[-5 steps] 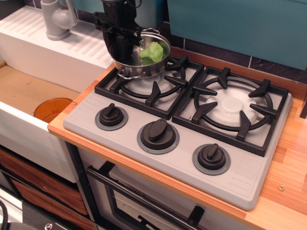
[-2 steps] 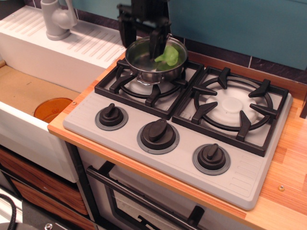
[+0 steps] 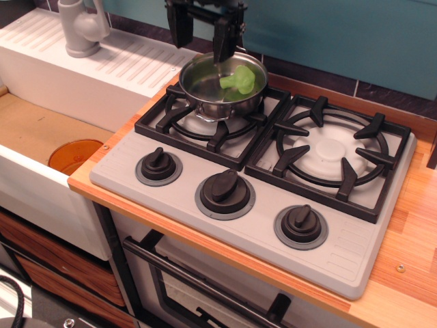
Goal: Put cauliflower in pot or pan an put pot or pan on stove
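Note:
The shiny steel pot [image 3: 205, 92] stands on the left burner grate of the grey stove [image 3: 355, 253], at its back edge. The light-green cauliflower [image 3: 237, 79] lies inside the pot, against its right wall. My gripper [image 3: 203, 35] hangs open just above the pot's back rim, its two black fingers [image 3: 224, 42] apart and holding nothing. The top of the gripper is cut off by the frame's upper edge.
The right burner grate [image 3: 332, 152] is bare. Three black knobs [image 3: 224, 190] line the stove's front. A white ridged sink unit [image 3: 102, 68] with a grey tap [image 3: 78, 27] stands to the left, and an orange disc [image 3: 74, 155] lies in the basin below.
The pot, held tilted above the left grate a second ago, now sits flat on it. My gripper has let go, opened and risen a little above the rim.

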Robot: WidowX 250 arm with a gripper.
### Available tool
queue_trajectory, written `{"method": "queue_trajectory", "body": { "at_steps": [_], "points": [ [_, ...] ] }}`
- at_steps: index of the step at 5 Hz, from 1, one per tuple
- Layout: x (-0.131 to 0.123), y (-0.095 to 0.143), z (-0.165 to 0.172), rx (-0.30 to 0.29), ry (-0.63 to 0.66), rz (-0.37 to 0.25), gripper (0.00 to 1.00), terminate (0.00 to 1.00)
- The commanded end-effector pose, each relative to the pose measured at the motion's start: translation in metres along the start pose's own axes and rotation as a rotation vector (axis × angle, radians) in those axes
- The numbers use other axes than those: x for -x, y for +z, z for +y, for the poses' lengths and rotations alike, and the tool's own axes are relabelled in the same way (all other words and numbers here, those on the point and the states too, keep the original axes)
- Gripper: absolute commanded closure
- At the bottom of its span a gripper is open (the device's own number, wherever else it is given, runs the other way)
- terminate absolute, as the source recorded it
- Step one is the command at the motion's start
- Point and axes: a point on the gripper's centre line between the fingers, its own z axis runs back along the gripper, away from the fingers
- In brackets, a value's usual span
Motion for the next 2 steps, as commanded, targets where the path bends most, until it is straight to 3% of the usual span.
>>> {"method": "queue_trajectory", "body": {
  "at_steps": [1, 2],
  "points": [
    [-0.003, 0.057, -0.031, -0.04, 0.007, -0.095, 0.0, 0.0],
    [0.001, 0.063, -0.06, -0.029, 0.021, -0.086, 0.0, 0.0]
  ]
}}
